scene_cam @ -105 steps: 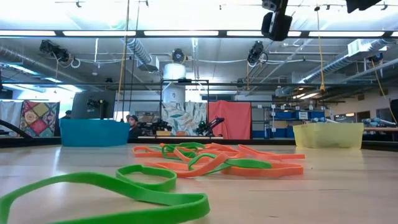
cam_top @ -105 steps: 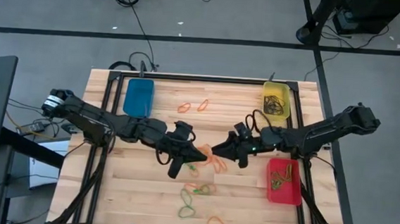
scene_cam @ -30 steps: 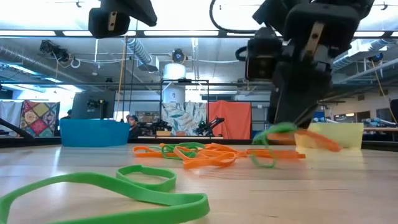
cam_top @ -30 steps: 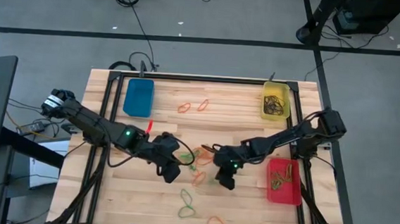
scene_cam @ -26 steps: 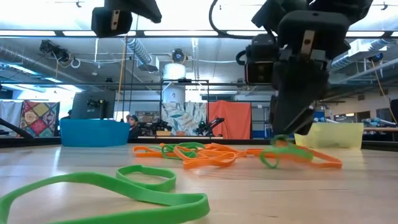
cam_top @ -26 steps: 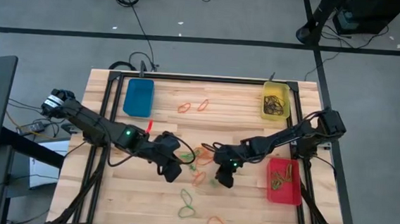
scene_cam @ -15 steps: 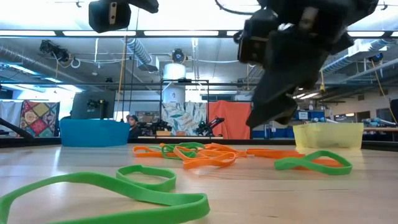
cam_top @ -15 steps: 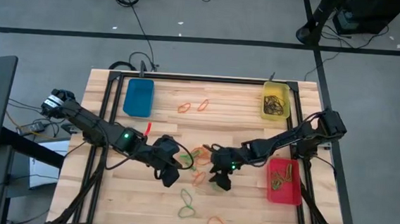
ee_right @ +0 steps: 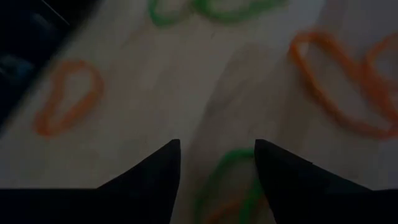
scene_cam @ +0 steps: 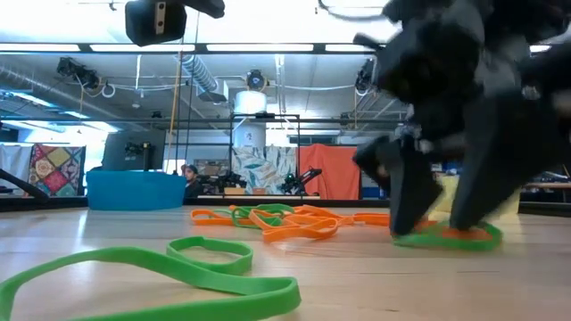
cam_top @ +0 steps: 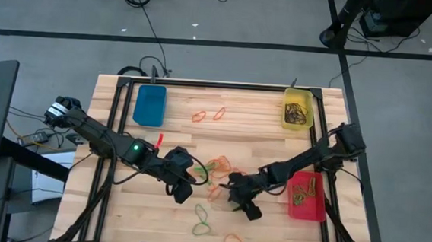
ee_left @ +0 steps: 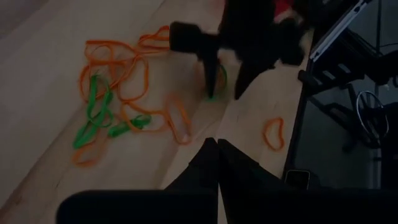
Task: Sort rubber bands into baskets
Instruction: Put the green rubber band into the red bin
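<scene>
Right end effector spread, now lowered astride green band it dropped on bench; re-grasp likely. Left end effector pressed together, hovering.

The right arm is reaching in low from the right side, its gripper pointing down at the worktop near the middle, the 2 fingers standing apart. The left arm is stretching in from the left, its gripper hanging higher, fingers pressed together.
</scene>
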`<state>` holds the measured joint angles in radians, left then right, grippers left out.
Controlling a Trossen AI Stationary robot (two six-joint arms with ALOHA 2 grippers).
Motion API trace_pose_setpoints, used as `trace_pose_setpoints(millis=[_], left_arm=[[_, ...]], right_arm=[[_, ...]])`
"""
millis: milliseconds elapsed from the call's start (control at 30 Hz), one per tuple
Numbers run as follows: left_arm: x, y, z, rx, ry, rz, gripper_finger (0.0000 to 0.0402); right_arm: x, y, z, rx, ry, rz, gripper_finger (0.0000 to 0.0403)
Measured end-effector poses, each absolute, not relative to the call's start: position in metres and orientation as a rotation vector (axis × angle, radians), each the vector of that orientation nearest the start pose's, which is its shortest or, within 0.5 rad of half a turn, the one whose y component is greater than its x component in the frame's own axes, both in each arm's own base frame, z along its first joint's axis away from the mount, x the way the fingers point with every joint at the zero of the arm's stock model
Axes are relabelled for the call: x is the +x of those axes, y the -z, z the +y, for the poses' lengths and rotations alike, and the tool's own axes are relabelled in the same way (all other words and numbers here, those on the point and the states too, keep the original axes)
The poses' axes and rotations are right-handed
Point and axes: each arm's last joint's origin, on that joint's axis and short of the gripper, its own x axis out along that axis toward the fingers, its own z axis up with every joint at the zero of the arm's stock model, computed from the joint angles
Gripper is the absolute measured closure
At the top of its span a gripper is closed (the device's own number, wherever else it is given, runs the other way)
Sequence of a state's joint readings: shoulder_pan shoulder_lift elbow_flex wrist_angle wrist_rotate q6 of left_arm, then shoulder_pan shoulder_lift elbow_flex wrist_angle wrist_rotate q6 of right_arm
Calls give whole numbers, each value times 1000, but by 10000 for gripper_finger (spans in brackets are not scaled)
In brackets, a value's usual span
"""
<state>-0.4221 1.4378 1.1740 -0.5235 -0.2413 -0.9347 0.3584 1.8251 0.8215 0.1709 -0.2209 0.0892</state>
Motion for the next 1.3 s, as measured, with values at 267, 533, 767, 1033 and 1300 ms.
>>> trace_pose_setpoints(millis=[267, 533, 767, 1033, 1300], left_arm=[[278, -292, -125, -659, -179, 753, 394], [281, -293, -118, -583, -266, 680, 394], [282, -292, -114, -538, -265, 683, 394], [287, -291, -104, -393, -250, 689, 395], [302, -266, -107, -251, -240, 772, 395]], right_arm=[[313, -96, 122, 36, -444, 910, 227], [319, -104, 109, 173, -356, 922, 388], [326, -167, 107, 343, -407, 791, 396], [294, -236, 96, 432, -339, 687, 400], [219, -263, 96, 615, -306, 1046, 400]])
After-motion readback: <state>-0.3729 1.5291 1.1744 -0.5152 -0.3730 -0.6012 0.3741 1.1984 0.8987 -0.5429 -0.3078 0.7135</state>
